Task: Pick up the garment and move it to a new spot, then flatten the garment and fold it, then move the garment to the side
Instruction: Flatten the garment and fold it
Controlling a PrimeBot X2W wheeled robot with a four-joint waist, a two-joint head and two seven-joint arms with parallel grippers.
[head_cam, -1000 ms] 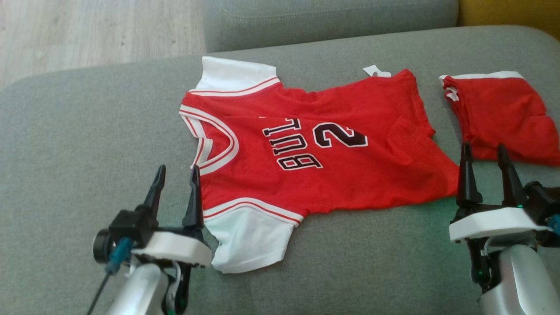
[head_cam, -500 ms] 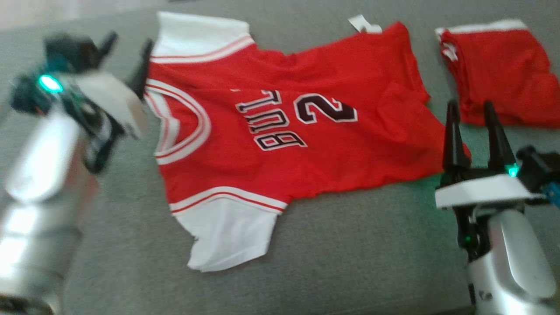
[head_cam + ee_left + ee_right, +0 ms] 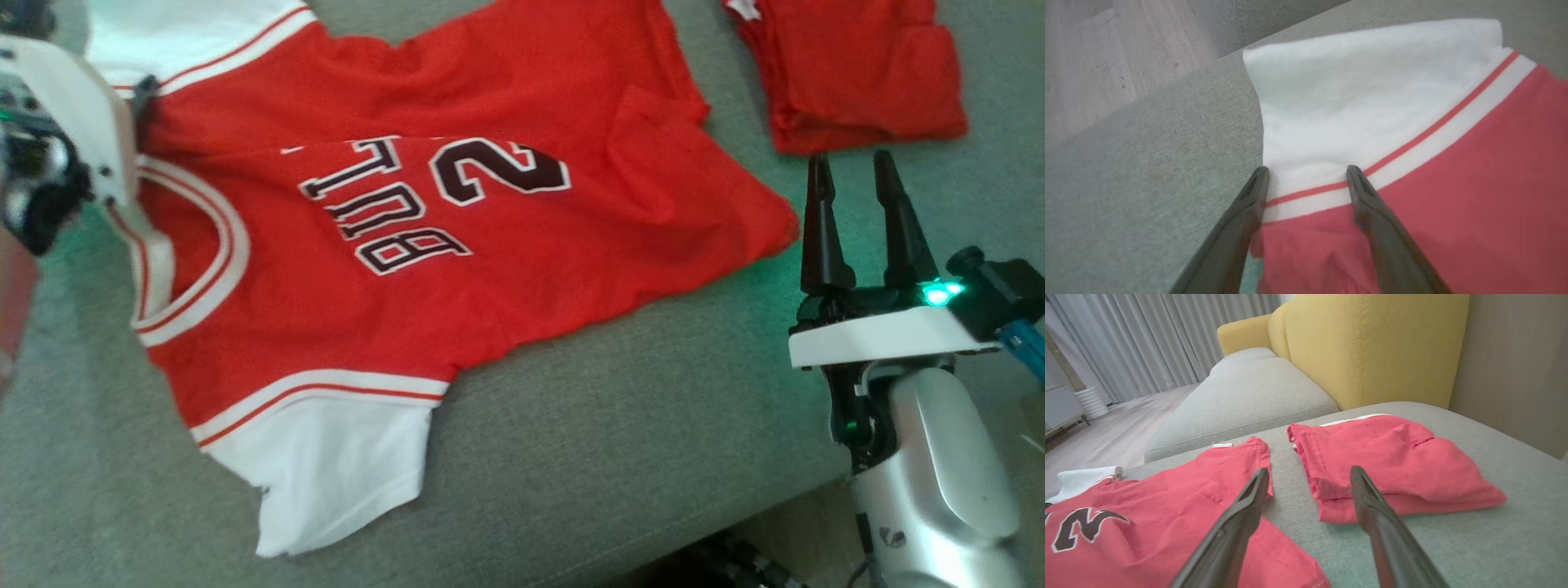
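The garment (image 3: 392,269) is spread unfolded on the grey cushion (image 3: 637,425). Within the last second the left gripper (image 3: 1307,169) has been carried from its near sleeve to its far white sleeve (image 3: 1372,94). There the fingers are held spread astride the striped band, nothing pinched, and a grasp is judged imminent. The right gripper (image 3: 849,159) is held spread and empty at the garment's hem. Beyond the garment, folded red shorts (image 3: 857,73), a yellow sofa back (image 3: 1372,347), curtains (image 3: 1147,339) and wooden floor (image 3: 1106,53) are seen.

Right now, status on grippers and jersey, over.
Left gripper open, tips astride white sleeve. Red-and-white basketball jersey spread on grey cushion. Right gripper open near hem; folded red garment beyond, not blocking.
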